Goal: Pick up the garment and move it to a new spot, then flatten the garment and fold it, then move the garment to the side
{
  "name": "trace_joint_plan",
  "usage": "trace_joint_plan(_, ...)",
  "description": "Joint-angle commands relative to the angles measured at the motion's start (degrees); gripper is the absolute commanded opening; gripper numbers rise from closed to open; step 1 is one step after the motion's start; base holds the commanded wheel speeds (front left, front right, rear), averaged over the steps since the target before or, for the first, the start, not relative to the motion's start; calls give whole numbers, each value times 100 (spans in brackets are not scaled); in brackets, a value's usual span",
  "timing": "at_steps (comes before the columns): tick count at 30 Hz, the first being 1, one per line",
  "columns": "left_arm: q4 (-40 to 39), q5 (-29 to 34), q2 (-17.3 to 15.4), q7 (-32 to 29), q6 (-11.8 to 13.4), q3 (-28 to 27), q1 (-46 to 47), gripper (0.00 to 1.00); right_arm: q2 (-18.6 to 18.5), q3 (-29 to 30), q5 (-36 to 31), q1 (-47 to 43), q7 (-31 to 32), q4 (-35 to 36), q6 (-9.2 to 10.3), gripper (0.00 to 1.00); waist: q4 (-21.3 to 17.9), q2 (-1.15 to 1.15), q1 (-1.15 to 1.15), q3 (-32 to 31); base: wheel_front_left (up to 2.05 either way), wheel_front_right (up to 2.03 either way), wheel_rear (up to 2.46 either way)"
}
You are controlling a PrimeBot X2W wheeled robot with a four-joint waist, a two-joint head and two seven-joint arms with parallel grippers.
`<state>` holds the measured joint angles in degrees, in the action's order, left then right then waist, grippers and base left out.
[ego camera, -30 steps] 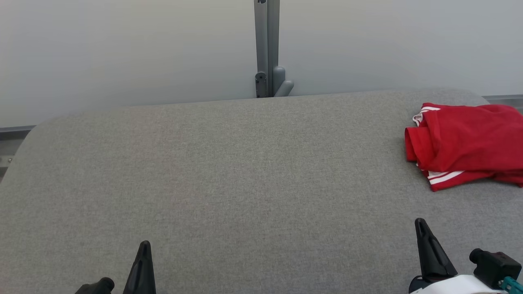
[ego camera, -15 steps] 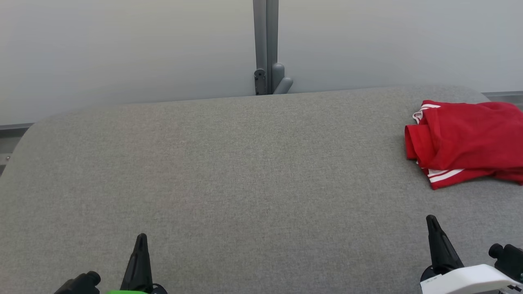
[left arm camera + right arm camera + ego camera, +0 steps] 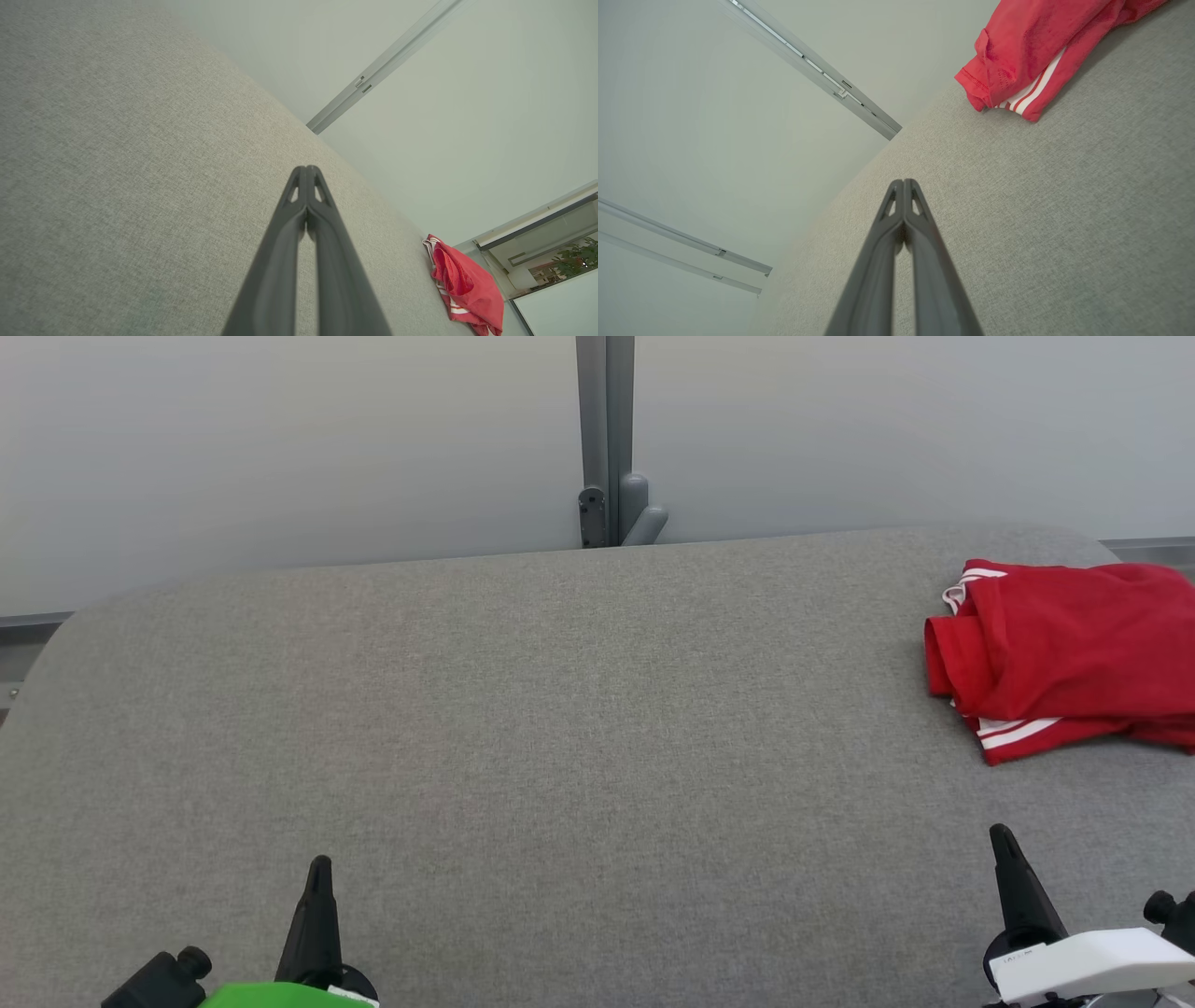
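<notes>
A red garment with white stripes lies bunched and folded at the far right of the grey fabric table. It also appears in the left wrist view as the garment at lower right, and in the right wrist view as the garment at upper right. My left gripper is shut and empty near the table's front edge at lower left, fingers pressed together. Over the front right, my right gripper is shut with nothing in it, some way short of the garment.
A pale wall stands behind the table, with a grey post and bracket at its middle. The table's back corners are rounded. A window and a plant show in the left wrist view.
The head view has shifted a little. My left gripper has risen slightly in view and its green housing now shows. My right gripper has slid to the right. The garment has not moved.
</notes>
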<state>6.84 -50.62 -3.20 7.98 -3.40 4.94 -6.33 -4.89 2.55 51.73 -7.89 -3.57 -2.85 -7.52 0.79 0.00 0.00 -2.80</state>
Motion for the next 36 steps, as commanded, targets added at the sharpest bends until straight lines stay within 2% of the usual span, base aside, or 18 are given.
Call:
trace_joint_plan(1,-47,-250,-42,-49,-60,-36,166,0,-31,65,244,134,68,30,1,0,-2,0,0,8,0,0,0)
trace_joint_plan(36,26,-2348,-18,-461,-251,-157,446,0,50,587,2336,369,823,-157,1,0,-36,0,0,138,0,0,0)
